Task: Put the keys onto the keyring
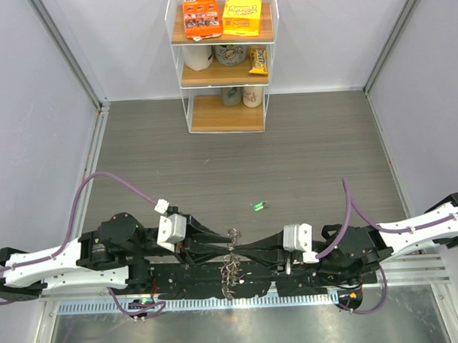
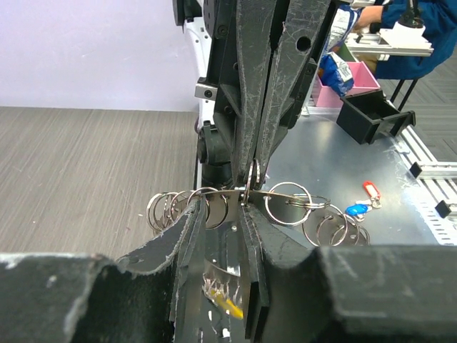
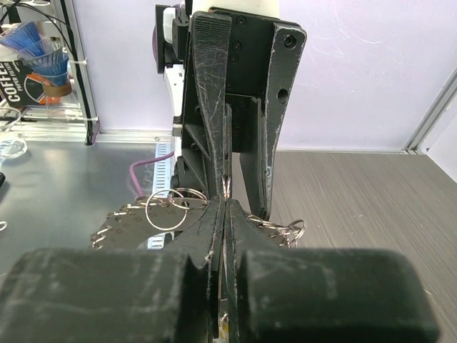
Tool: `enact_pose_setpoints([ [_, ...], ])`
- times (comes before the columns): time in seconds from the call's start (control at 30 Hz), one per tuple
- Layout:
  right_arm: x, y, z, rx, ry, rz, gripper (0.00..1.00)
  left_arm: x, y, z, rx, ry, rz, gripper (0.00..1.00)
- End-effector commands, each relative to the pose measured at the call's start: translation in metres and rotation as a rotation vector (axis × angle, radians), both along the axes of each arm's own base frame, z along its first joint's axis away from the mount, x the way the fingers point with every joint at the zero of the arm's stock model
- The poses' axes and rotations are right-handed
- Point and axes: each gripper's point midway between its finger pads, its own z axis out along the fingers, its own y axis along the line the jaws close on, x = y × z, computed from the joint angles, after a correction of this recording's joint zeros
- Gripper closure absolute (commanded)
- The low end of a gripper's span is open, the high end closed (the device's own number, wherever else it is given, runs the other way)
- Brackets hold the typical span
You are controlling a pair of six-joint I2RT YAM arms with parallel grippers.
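Green key [image 1: 259, 206] — one, lying loose; one keyring [image 1: 231, 275], clamped by left pincer [image 2: 243, 209], right pincer [image 3: 225, 206]

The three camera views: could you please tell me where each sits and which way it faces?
Top external: above and behind the robot, looking down the table toward the shelf; left arm and right arm show, left gripper and right gripper meeting at the keyring.
Left wrist: on the left arm, looking along its own fingers at the right gripper opposite.
Right wrist: on the right arm, looking along its own fingers at the left gripper.
Shared: both wrist views show the keyring between the two grippers.
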Motion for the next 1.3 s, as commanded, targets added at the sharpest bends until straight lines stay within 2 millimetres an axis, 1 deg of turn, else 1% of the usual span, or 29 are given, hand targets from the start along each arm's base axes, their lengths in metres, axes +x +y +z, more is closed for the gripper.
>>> enact_pose_setpoints([
  [0.0, 0.005, -0.006, 0.030, 0.115, 0.013, -0.024, 0.95, -0.012, 0.000, 0.020, -0.070, 0.005, -0.067, 0.70],
  [0.23, 0.009, -0.008, 0.031, 0.121, 0.006, -0.049, 0.95, -0.020, -0.001, 0.019, -0.056, 0.012, -0.110, 0.71],
  [0.37, 0.011, -0.008, 0.027, 0.113, 0.007, -0.057, 0.95, -0.023, 0.000, 0.019, -0.059, 0.012, -0.126, 0.71],
  [0.8, 0.012, -0.008, 0.016, 0.087, 0.017, -0.064, 0.94, -0.024, 0.009, 0.022, -0.069, 0.009, -0.126, 0.71],
  [1.07, 0.016, -0.012, 0.017, 0.098, 0.021, -0.083, 0.94, -0.028, 0.009, 0.019, -0.059, 0.014, -0.146, 0.71],
  [1.27, 0.017, -0.009, 0.019, 0.097, 0.015, -0.089, 0.95, -0.032, 0.007, 0.020, -0.055, 0.012, -0.171, 0.72],
])
